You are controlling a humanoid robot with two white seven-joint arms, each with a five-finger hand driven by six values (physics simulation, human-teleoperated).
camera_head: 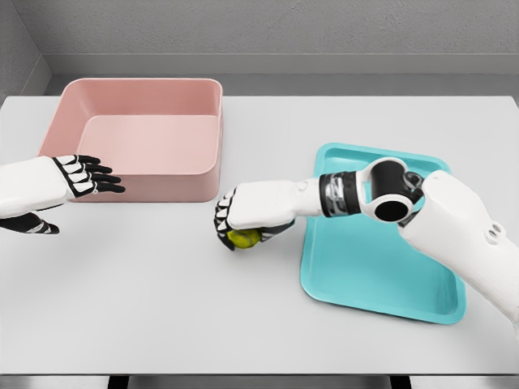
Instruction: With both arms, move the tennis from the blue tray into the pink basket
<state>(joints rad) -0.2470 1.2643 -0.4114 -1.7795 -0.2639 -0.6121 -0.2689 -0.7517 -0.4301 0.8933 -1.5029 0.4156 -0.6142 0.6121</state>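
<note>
The right hand [243, 217] is clamped on the tennis ball [242, 237] over mid-tabletop, between blue tray [369, 279] and pink basket [138, 185]; the flat-fingered left hand [85, 176] near the left edge must likely receive it next.

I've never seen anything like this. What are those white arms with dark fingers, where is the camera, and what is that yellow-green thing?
This is a computer-simulated humanoid robot, seen from a camera on its own head looking down at a white table. The two white arms are its own. The right hand, reaching in from the picture's right, has its fingers curled around a yellow-green tennis ball, held just left of the blue tray, which now shows nothing lying in it. The left hand waits at the left with its fingers spread, holding nothing, just in front of the pink basket. The basket also looks empty, so the ball has not been dropped in yet.
</note>
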